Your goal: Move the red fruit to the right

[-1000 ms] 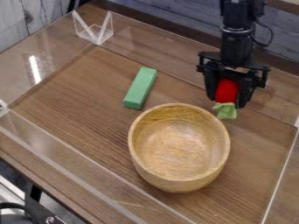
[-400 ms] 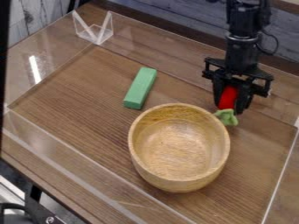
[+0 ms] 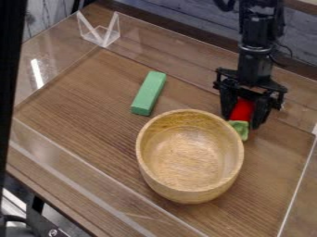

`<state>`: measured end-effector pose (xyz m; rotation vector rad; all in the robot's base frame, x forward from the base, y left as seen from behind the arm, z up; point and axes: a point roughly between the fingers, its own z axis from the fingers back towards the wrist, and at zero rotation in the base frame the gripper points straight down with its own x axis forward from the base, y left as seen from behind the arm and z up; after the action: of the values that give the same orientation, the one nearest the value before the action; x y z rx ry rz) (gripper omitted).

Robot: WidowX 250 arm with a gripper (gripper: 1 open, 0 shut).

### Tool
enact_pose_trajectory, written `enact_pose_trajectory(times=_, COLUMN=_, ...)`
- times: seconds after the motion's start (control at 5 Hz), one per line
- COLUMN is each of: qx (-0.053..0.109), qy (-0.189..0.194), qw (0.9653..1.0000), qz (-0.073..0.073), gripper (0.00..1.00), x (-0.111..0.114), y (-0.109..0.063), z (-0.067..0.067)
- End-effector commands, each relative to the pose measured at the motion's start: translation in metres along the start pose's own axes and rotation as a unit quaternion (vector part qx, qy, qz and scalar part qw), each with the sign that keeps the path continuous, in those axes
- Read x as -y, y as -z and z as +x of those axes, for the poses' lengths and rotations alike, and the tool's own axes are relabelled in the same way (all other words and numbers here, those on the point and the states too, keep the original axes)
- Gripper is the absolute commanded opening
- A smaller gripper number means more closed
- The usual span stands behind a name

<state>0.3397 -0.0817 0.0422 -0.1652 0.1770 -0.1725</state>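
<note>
While the fruit (image 3: 243,115) is being carried right and lowered, it is being kept clamped in the claw (image 3: 247,113); release is nearing.

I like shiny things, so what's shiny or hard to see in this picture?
In the camera view, the clear plastic walls catch pale glare along their edges; the wooden bowl has a soft shine inside; the gripper casts a small shadow on the table; the red fruit looks a bit fuzzy and partly hidden between the dark fingers.

wooden bowl (image 3: 190,155) blocking front, bare table (image 3: 87,102) right
</note>
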Motion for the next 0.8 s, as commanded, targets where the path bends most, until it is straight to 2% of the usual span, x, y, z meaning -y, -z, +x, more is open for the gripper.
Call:
enact_pose_trajectory(times=0.0, qx=0.088, qy=0.006, qw=0.9961, qz=0.012, gripper=0.00, x=0.010, y=-0.059, z=0.002)
enact_pose_trajectory(times=0.2, qx=0.110, qy=0.042, qw=0.9929, qz=0.016, gripper=0.00, x=0.038, y=-0.081, z=-0.019)
enact_pose_trajectory(times=0.4, qx=0.098, qy=0.065, qw=0.9930, qz=0.012, gripper=0.00, x=0.067, y=-0.065, z=-0.037)
enact_pose_trajectory(times=0.6, qx=0.095, qy=0.040, qw=0.9947, qz=0.005, gripper=0.00, x=0.078, y=-0.045, z=-0.050)
